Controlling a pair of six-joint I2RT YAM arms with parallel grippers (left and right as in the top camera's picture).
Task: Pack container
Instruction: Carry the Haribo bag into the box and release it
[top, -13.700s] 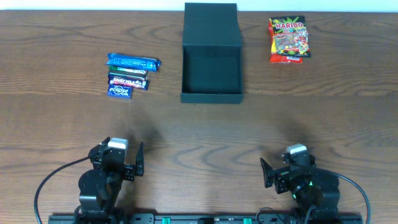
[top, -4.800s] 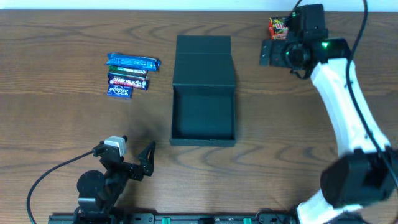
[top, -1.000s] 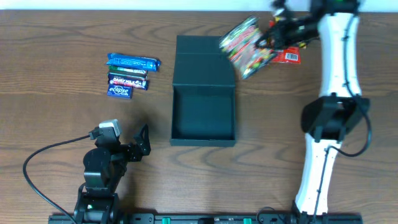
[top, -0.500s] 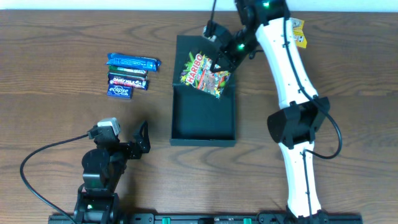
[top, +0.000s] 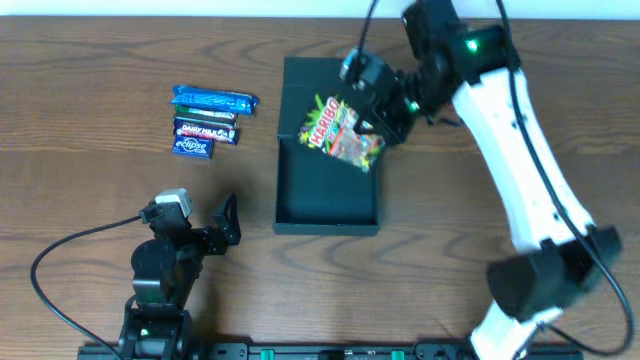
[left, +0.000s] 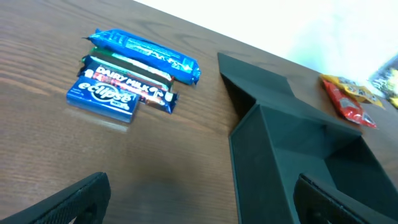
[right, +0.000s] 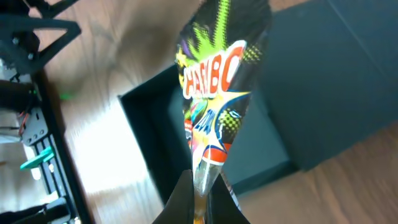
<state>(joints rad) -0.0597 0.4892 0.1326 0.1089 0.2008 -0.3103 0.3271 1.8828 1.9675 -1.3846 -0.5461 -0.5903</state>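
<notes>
From above, my right gripper (top: 376, 118) is closed on the edge of a glossy, colourful Haribo candy bag (top: 340, 130). The bag hangs from my fingers over the far part of the dark teal-black matte rectangular container (top: 327, 226), which lies open on the brown wooden table (top: 90, 210) with its flap lid folded back. My left gripper (top: 226, 222) stands wide open and holds nothing. The container is just to its right.

From my left wrist, the container (left: 292, 149) is ahead and to the right of my spread fingers (left: 78, 198). Ahead to the left lie a long blue foil packet (left: 144, 53), a purple Dairy Milk chocolate bar (left: 132, 81) and a small blue Eclipse box (left: 103, 98), close together.

From my right wrist, my fingertips (right: 186, 198) pinch the candy bag (right: 214, 93). It hangs straight ahead of them, with the open container (right: 326, 81) beyond it.
</notes>
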